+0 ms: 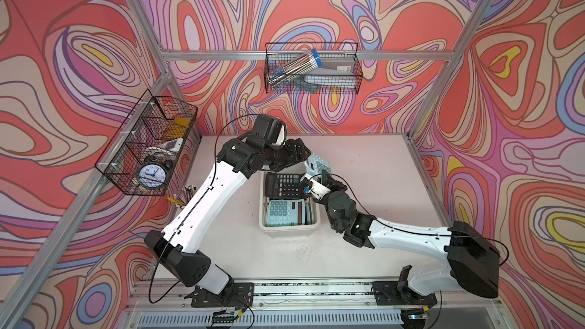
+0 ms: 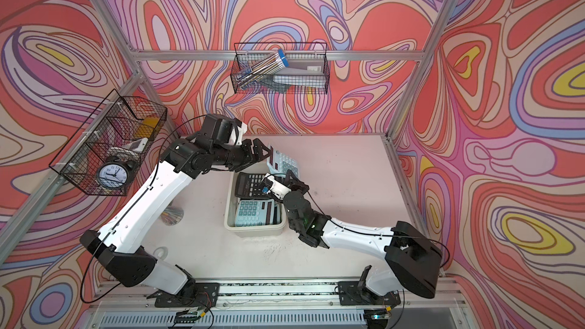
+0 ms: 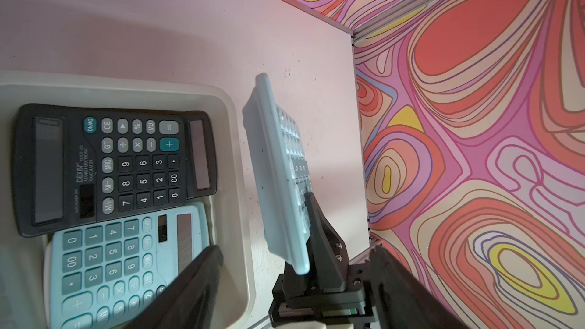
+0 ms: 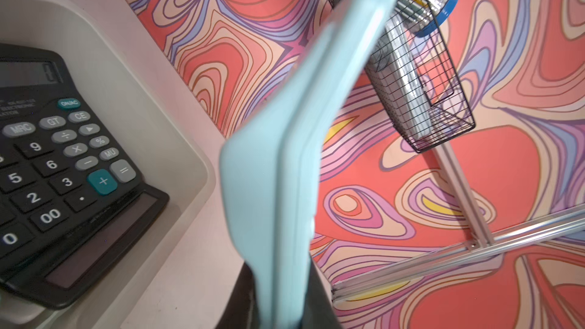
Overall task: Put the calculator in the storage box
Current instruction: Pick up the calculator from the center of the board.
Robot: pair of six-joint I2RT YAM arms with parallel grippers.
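My right gripper [image 1: 318,176] [image 4: 281,307] is shut on the lower end of a light blue calculator [image 1: 317,162] [image 2: 282,160] [image 3: 278,166] [image 4: 285,159], holding it on edge just beyond the far right corner of the cream storage box [image 1: 286,232] [image 2: 253,231] [image 3: 235,166] [image 4: 190,159]. In the box lie a black calculator [image 1: 282,185] [image 3: 110,166] [image 4: 63,169] and a teal one [image 1: 285,213] [image 3: 120,264]. My left gripper [image 1: 300,150] [image 2: 260,150] [image 3: 300,280] is open, its fingers [image 3: 196,283] wide on either side of the held calculator without touching it.
A black wire basket [image 1: 311,69] on the back wall holds a tube of pencils and flat items. Another wire basket [image 1: 148,147] on the left wall holds an alarm clock. A cup of pencils [image 1: 186,196] stands on the table beside my left arm.
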